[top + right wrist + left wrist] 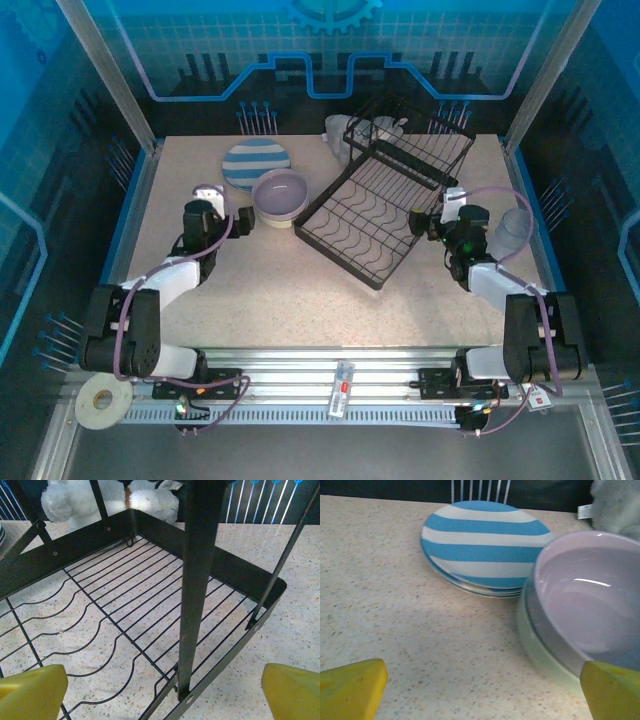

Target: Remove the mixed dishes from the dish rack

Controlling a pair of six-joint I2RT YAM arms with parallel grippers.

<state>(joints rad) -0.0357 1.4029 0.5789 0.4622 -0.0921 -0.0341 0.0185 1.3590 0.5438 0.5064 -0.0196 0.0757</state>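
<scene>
Top external view shows the black wire two-tier dish rack [385, 205] toward 1 o'clock on the table, its lower grid looking bare. Blue-and-white striped round plates [255, 163] are stacked at 11 o'clock. Just beside them a lavender bowl [281, 193] nests in a pale green bowl [540, 650]. Left gripper [206, 191] and right gripper [452, 198] both gape, holding nothing. The bowls likely handle light, stiff and slick, so pinch the rim.
</scene>
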